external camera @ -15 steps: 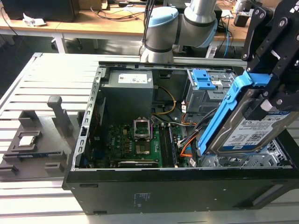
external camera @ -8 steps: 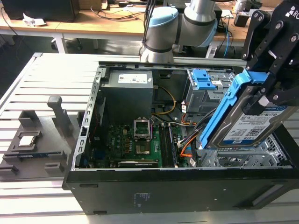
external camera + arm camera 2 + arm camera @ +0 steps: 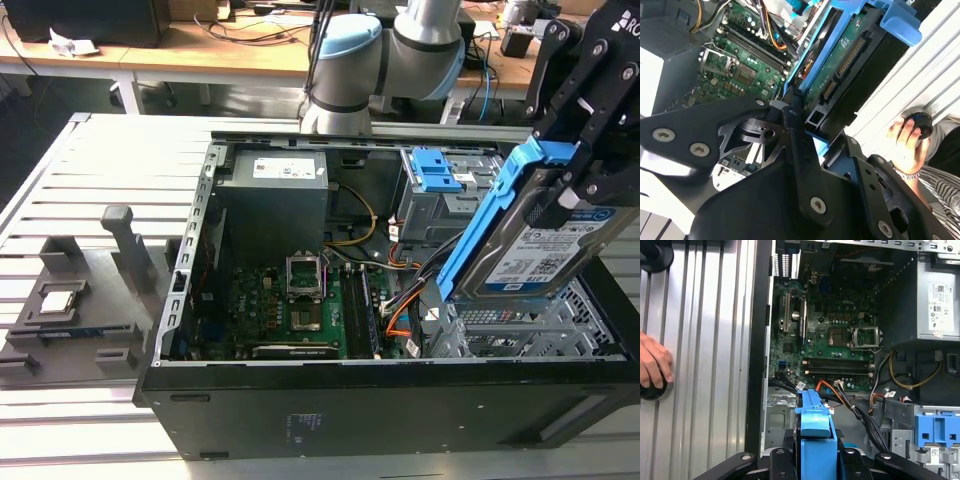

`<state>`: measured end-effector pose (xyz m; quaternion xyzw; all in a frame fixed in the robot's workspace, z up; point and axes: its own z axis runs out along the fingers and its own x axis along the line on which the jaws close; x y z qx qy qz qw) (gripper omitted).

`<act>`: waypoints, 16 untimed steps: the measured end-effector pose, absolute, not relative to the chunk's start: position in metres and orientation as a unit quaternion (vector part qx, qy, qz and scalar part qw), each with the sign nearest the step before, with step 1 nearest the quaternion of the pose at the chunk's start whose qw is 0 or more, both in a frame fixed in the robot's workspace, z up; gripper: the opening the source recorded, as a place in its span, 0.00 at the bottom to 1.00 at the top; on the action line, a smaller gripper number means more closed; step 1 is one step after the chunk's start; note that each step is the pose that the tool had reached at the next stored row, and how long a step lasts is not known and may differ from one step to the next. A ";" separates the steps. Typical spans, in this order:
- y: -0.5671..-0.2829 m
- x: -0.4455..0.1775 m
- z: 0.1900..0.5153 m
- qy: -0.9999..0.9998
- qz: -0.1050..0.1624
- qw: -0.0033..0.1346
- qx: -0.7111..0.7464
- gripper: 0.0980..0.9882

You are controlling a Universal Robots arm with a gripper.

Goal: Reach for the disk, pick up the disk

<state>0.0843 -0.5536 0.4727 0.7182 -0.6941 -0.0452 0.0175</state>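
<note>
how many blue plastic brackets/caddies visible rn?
2. One is on the disk held in the gripper, lifted above the case at the exterior view's right. The other blue bracket sits in the drive bay at the case's front. More may be hidden.

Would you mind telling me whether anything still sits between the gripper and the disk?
Nothing visible does. The gripper is shut on the disk, holding it tilted above the open computer case at the exterior view's right. In the second wrist view the disk sits right at the fingers, with no gap.
</note>
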 end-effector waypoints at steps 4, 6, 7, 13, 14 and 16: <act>-0.553 0.097 0.470 -0.695 -0.046 0.018 0.718 0.30; -0.556 0.104 0.468 -0.695 -0.046 0.018 0.718 0.30; -0.557 0.106 0.468 -0.695 -0.046 0.018 0.717 0.30; -0.558 0.114 0.457 -0.695 -0.046 0.019 0.717 0.30; -0.558 0.114 0.454 -0.695 -0.046 0.019 0.717 0.30; -0.558 0.114 0.451 -0.695 -0.046 0.019 0.717 0.30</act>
